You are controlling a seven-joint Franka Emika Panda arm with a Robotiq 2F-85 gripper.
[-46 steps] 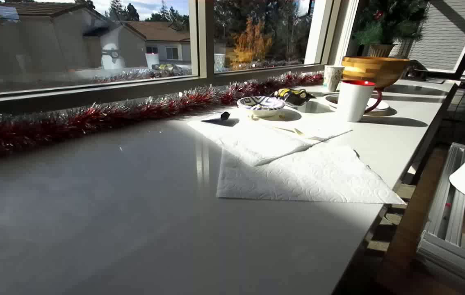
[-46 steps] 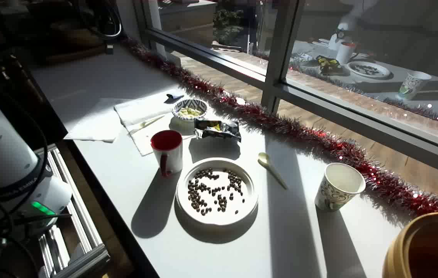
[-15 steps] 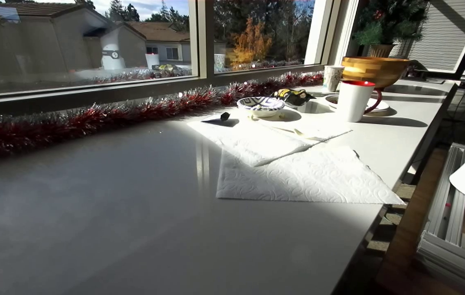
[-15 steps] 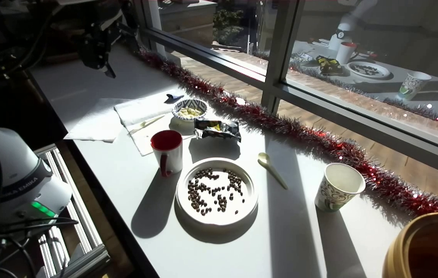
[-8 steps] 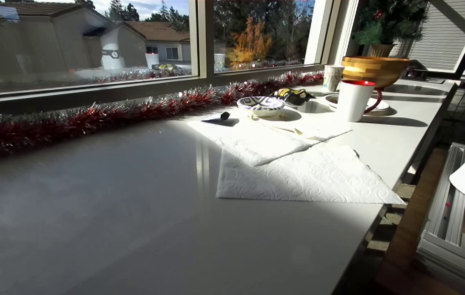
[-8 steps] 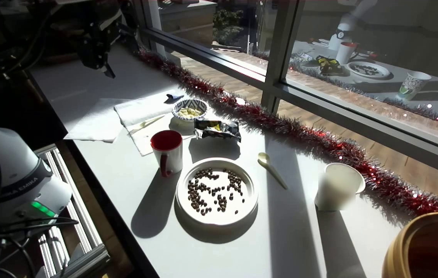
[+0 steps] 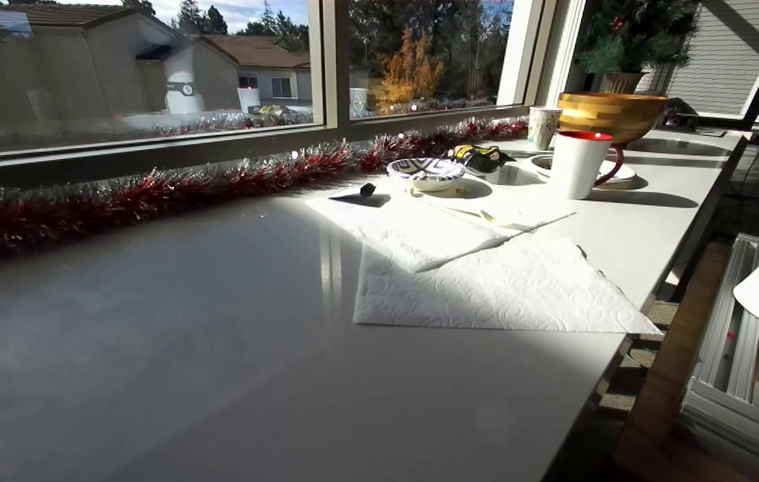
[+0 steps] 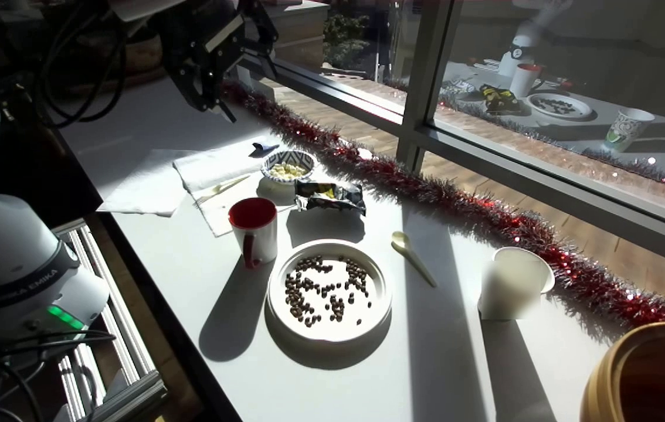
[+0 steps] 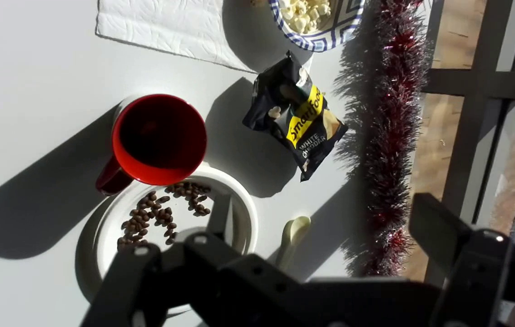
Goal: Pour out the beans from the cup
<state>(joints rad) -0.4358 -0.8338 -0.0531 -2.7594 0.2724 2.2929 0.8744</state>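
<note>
The black bag [image 9: 297, 119] reads "Smartfood White Cheddar"; the arm band [image 8: 27, 285], seemingly, "KA EMIKA".

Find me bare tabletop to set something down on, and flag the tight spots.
In an exterior view, a broad bare stretch of tabletop is bordered by the tinsel and the paper towels. Another patch, in an exterior view, lies between the bean plate, paper cup and wooden bowl. The mug, bean plate, snack bag and popcorn bowl crowd together.
</note>
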